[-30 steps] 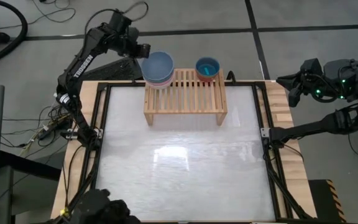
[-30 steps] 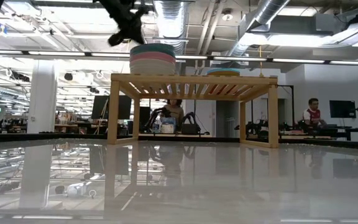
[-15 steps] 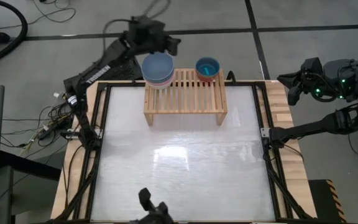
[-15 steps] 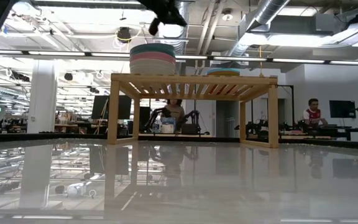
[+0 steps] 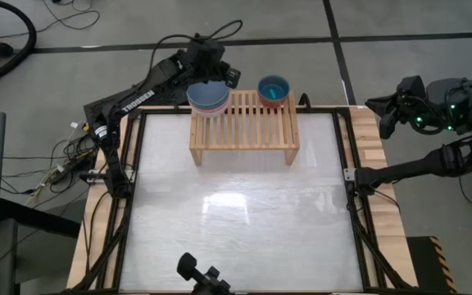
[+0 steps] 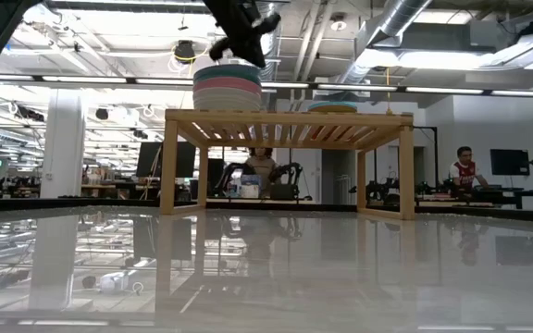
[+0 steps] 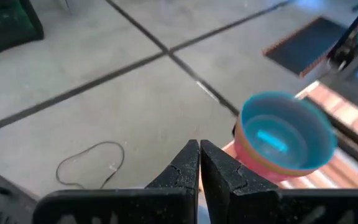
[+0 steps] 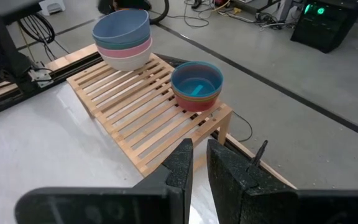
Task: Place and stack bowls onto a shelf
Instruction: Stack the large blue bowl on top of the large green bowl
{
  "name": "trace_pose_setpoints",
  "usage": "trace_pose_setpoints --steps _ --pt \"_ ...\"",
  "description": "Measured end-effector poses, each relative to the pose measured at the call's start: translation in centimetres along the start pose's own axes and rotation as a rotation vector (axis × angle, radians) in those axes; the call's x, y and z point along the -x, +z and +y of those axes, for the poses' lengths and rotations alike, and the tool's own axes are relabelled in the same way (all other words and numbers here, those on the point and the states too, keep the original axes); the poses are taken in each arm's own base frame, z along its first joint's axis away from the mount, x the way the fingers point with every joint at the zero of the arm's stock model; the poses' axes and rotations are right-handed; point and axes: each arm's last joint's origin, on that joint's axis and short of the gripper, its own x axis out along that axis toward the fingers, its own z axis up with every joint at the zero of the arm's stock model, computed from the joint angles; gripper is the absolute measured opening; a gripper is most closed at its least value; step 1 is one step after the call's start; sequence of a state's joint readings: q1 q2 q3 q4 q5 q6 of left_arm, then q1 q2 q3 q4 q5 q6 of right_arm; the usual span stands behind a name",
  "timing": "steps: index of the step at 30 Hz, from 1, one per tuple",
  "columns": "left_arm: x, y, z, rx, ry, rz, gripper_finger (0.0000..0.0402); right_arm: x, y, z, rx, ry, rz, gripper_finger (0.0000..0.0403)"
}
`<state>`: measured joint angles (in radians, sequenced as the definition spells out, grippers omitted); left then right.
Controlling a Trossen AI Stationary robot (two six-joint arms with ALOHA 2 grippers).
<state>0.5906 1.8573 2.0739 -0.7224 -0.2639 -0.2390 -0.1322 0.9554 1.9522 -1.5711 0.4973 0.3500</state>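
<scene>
The light-wood slatted shelf (image 5: 244, 123) stands at the table's far edge. On its left end rests a stack of larger bowls (image 5: 208, 97), slate blue on top, then pink and cream (image 8: 123, 37). On its right end sits a smaller stack (image 5: 274, 88) with teal on top (image 7: 284, 140). My left gripper (image 5: 224, 75) hovers shut above the far side of the large stack (image 6: 228, 85), touching nothing; its fingers meet in the left wrist view (image 7: 199, 155). My right gripper (image 5: 383, 111) waits off the table's right far corner, with only a slit between its fingers (image 8: 199, 155).
The white tabletop (image 5: 236, 205) in front of the shelf is framed by black rails. A camera mount (image 5: 199, 274) sits at the near edge. Cables lie on the floor left of the table. People sit far back in the room (image 6: 465, 166).
My left gripper has swung from left of the large bowl stack toward the table's right and now hangs above the stack's far side. Both bowl stacks have stayed in place.
</scene>
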Motion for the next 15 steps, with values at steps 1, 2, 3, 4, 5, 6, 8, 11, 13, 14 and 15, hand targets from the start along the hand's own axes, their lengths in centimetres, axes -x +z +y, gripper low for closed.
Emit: trace_pose_setpoints --steps 1,2,3,4,5,6,8,11,13,14,15 --pt "-0.4 -0.3 -0.1 -0.005 -0.001 0.014 0.0 0.0 0.0 0.0 0.0 0.0 0.0 0.0076" --pt "-1.0 -0.6 -0.2 -0.018 0.0 0.034 0.0 0.0 0.0 0.0 0.0 0.001 0.0 0.0076" --pt "-1.6 -0.9 -0.4 -0.03 0.002 0.041 0.0 0.0 0.0 0.0 0.0 0.001 0.0 0.0076" --pt "-2.0 -1.0 -0.5 -0.034 0.0 0.04 0.0 0.0 0.0 0.0 0.0 0.001 0.0 0.0076" --pt "-2.1 -1.1 -0.6 -0.037 0.0 0.048 0.0 0.0 0.0 0.0 0.0 0.001 0.0 0.0076" --pt "-2.1 -1.3 -0.5 -0.041 0.006 0.063 0.0 0.0 0.0 0.0 0.0 0.001 0.001 0.0076" --pt "-2.6 -1.5 -0.5 -0.051 0.021 0.069 0.0 0.0 0.0 0.0 0.0 0.002 0.0 0.0076" --pt "-3.1 -2.1 -0.2 -0.058 0.04 0.117 0.0 0.0 0.0 0.0 0.0 0.002 0.0 0.0076" --pt "-3.1 -2.0 -0.2 -0.056 0.052 0.105 0.0 0.0 0.0 0.0 0.0 0.002 0.0 0.0076" --pt "-3.1 -1.9 -0.1 -0.054 0.059 0.102 0.0 0.0 0.0 0.0 0.0 0.002 0.001 0.0076" --pt "-3.1 -1.9 0.1 -0.052 0.062 0.102 0.0 0.0 0.0 0.0 0.001 0.002 0.0 0.0076"
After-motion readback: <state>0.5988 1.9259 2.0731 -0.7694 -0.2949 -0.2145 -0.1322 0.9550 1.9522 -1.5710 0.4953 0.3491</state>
